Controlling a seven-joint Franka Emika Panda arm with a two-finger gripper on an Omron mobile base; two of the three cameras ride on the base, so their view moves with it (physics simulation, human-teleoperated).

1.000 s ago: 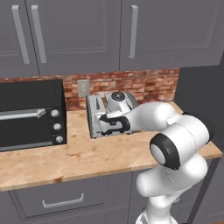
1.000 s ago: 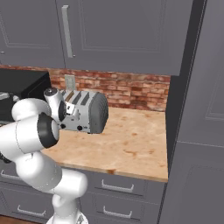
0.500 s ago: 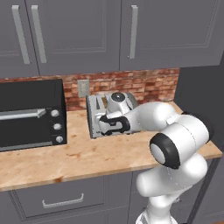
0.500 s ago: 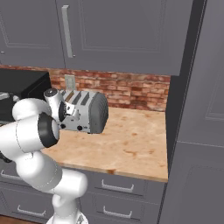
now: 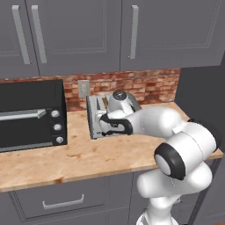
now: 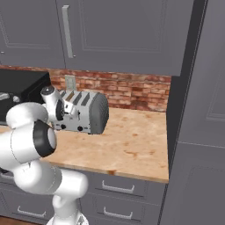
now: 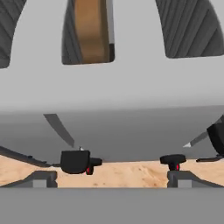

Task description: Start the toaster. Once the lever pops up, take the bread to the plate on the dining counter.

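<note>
Toaster [image 6: 83,113]: on bench [image 6: 132,147], against brick wall [image 6: 132,90] | toaster oven [image 5: 28,114]: on bench, left of toaster | bread [image 7: 89,30]: in a toaster slot | end effector [image 7: 127,164]: at toaster's front face | outlet [image 5: 83,88]: on wall behind toaster | cabinets [image 5: 110,33]: above bench.

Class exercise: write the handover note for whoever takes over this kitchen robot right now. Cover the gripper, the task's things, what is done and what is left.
Gripper: open, empty, close over the boxy silver-grey toaster's front.
Toaster: on the narrow wood counter by the brick wall.
Brown bread slice: sitting in a toaster slot.
Black slide lever: low on the front, between the fingertips; whether it is pressed, I cannot tell.
Done: approach to the toaster.
Left: confirm toasting started, wait for pop-up, carry bread to the plate.
</note>
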